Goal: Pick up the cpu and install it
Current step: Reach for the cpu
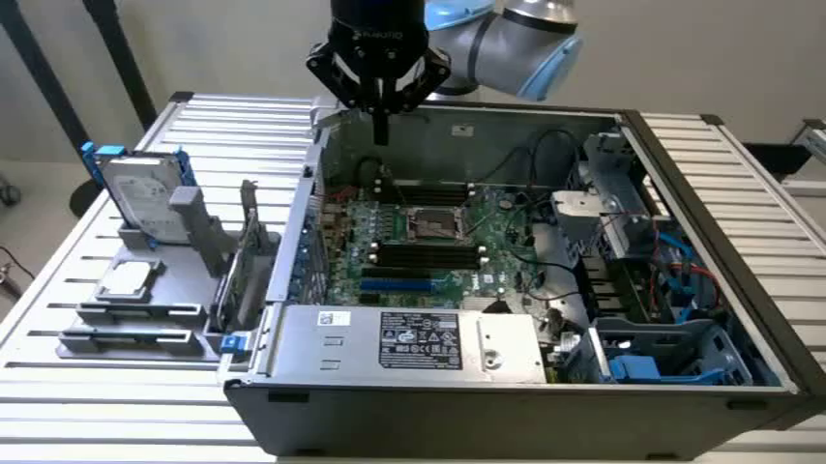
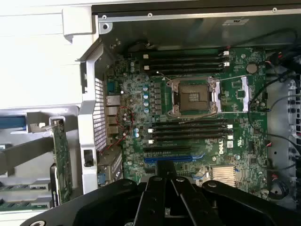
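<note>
The cpu (image 1: pixel 127 279), a small square chip with a silver-grey top, lies flat on the grey parts holder (image 1: pixel 193 319) at the exterior view's left, outside the case. My gripper (image 1: pixel 379 130) hangs high above the motherboard in the open computer case (image 1: pixel 516 387), well away from the cpu. Its fingers are pressed together and point down with nothing between them. In the wrist view the shut gripper (image 2: pixel 165 172) looks down on the green motherboard (image 2: pixel 136 101), where the cpu socket (image 2: pixel 194 96) stands open and empty. That socket (image 1: pixel 432 224) sits mid-board in the exterior view.
A silver hard drive (image 1: pixel 139 193) in a blue frame stands upright at the back of the holder. An expansion card (image 1: pixel 246 271) stands on edge beside the case wall. Memory slots (image 2: pixel 188 127) flank the socket. Cables and blue drive bays (image 1: pixel 645 280) crowd the case's right side.
</note>
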Available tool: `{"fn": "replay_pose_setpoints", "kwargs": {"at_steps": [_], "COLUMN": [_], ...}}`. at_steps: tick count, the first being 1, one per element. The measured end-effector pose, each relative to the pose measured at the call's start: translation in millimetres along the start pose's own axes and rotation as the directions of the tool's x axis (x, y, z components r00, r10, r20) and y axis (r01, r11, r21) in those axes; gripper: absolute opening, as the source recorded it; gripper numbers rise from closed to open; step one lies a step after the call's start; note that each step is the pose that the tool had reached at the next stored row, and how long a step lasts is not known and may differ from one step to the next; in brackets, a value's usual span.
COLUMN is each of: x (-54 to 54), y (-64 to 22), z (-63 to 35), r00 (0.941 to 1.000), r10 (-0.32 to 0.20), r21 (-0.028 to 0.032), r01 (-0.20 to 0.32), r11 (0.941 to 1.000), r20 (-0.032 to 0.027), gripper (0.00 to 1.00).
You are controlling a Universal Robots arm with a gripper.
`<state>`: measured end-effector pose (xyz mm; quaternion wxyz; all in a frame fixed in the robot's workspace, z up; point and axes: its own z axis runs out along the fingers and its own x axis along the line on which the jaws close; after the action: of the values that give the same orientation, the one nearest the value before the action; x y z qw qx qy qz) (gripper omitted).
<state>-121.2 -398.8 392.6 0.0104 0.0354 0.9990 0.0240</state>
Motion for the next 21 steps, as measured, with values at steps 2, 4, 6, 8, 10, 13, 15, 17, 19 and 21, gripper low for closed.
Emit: {"fn": "replay_pose_setpoints", "kwargs": {"at_steps": [2, 4, 6, 8, 10, 13, 15, 17, 19, 21], "x": [0.0, 0.0, 0.0, 0.0, 0.0, 0.1, 1.3, 8.7, 18.0, 27.1], "y": [0.0, 0.0, 0.0, 0.0, 0.0, 0.0, -0.1, 0.6, 2.4, 3.8], "z": [0.0, 0.0, 0.0, 0.0, 0.0, 0.0, 0.0, -0.1, 0.1, 0.1], "r00": [1.0, 1.0, 1.0, 1.0, 1.0, 1.0, 1.0, 1.0, 1.0, 1.0], "r10": [0.0, 0.0, 0.0, 0.0, 0.0, 0.0, 0.0, 0.0, 0.0, 0.0], "r21": [0.0, 0.0, 0.0, 0.0, 0.0, 0.0001, 0.0003, 0.0004, 0.0003, 0.0006], "r01": [0.0, 0.0, 0.0, 0.0, 0.0, 0.0, 0.0, 0.0, 0.0, 0.0], "r11": [1.0, 1.0, 1.0, 1.0, 1.0, 1.0, 1.0, 1.0, 1.0, 1.0], "r20": [0.0, 0.0, 0.0, 0.0, 0.0, -0.0004, -0.0026, -0.0048, -0.0051, -0.0059], "gripper": [0.11, 0.11, 0.11, 0.11, 0.11, 0.11, 0.11, 0.11, 0.11, 0.11]}}
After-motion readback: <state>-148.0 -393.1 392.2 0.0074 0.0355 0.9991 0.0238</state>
